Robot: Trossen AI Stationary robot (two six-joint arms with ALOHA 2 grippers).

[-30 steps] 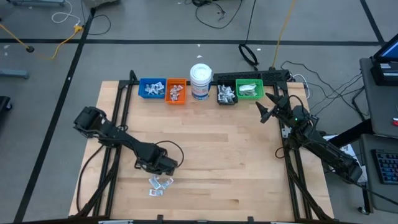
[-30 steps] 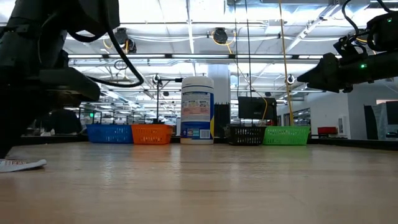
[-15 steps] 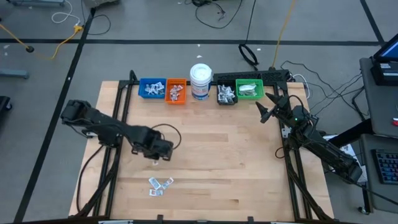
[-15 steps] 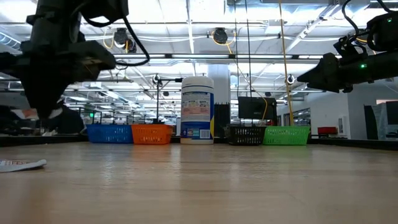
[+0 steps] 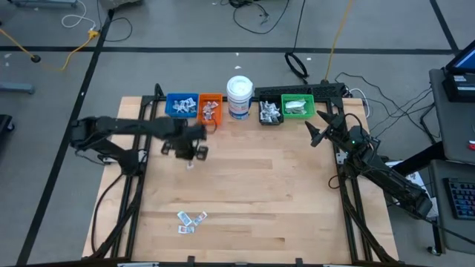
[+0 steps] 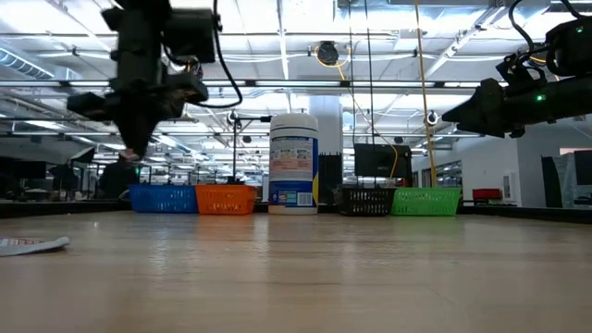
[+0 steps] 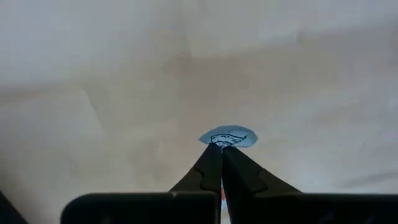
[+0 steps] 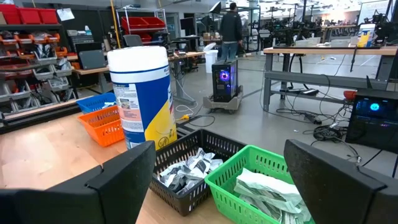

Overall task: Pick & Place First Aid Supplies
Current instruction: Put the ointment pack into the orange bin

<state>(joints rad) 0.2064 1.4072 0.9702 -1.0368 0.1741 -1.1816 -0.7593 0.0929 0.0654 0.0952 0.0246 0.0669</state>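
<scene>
pinching a small light-blue packet (image 7: 228, 137) between closed fingertips, the left gripper (image 5: 190, 153) hangs above the desk (image 5: 260, 193), near the blue bin (image 5: 180, 104) and orange bin (image 5: 210, 108) at the far edge. a few packets (image 5: 190, 220) lie near the front edge, left of centre. the right gripper (image 5: 318, 127) waits by the green bin (image 5: 297, 106), fingers spread wide, holding nothing.

Along your worktop's (image 5: 245, 193) far edge, left to right, stand four bins (image 5: 181, 104) with the jar (image 5: 240, 97) between the second and third. Loose packets (image 5: 190, 220) lie near the front edge, left of centre.
</scene>
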